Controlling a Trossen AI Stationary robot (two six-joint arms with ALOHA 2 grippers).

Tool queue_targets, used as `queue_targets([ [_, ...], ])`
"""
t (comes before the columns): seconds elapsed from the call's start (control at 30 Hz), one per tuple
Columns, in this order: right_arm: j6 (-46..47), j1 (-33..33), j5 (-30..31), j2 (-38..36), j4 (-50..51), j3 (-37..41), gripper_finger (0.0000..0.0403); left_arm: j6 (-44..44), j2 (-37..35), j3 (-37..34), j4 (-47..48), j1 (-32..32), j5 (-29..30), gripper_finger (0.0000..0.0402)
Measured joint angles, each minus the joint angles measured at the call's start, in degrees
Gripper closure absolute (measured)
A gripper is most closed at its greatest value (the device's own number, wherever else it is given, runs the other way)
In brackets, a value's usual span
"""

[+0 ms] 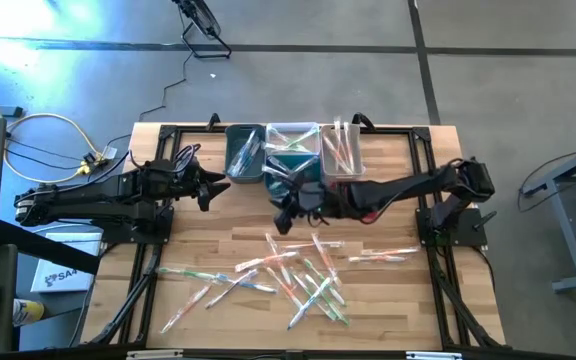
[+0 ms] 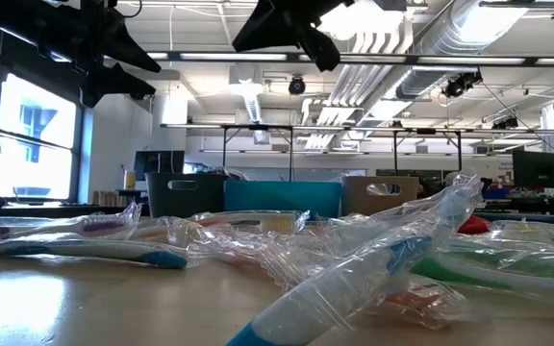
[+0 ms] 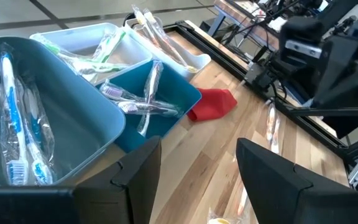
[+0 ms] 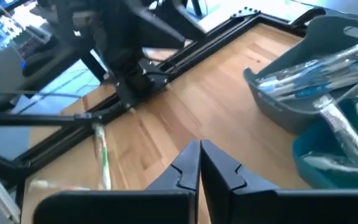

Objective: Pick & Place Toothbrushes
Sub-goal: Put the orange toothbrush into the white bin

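Planks of pale wood make up the table, framed by black rails and standing on a grey concrete floor; level across the top, the room behind shows big windows on one side, ceiling ducts, strip lights and distant desks with monitors. At the table's far edge sit four bins: a grey bin, a teal bin and two pale bins, each with wrapped brushes inside, and a red cloth lies on the wood just beside the teal one. The toothbrushes lie scattered in their clear wrappers over the near half of the table, green, orange, blue and white handles crossing one another. The right gripper hangs over bare wood between the bins and that scatter, its jaws clenched tight together with nothing between them; the loose brushes lie near it toward the table's front but apart from its fingertips. The left gripper waits beside the grey bin, jaws half open and empty, well apart from the scattered pile.
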State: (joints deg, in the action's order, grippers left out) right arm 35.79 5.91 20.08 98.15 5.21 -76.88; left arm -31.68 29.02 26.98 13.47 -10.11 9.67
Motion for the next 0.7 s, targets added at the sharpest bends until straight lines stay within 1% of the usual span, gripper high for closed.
queue_targets([
  [0.1,0.00,0.88,0.96,0.00,3.00,0.00,0.0399,-0.07,0.00,0.00,0.00,0.00,0.00,0.0196],
  [0.2,0.65,0.88,0.69,-0.03,6.97,0.00,0.0399,-0.10,0.16,0.00,0.00,0.00,0.00,0.0196],
  [0.37,1.84,0.84,-1.98,-1.81,13.71,-0.07,0.0400,-1.63,0.55,0.00,-0.04,0.00,0.00,0.0207],
  [0.53,1.40,0.90,-2.12,-4.20,20.78,-0.02,0.0400,-6.15,0.94,0.00,0.00,0.00,-0.38,0.0236],
  [0.7,-2.37,0.69,-2.06,-7.16,23.64,-0.01,0.0399,-9.33,1.33,0.00,-0.86,0.00,-3.52,0.0269],
])
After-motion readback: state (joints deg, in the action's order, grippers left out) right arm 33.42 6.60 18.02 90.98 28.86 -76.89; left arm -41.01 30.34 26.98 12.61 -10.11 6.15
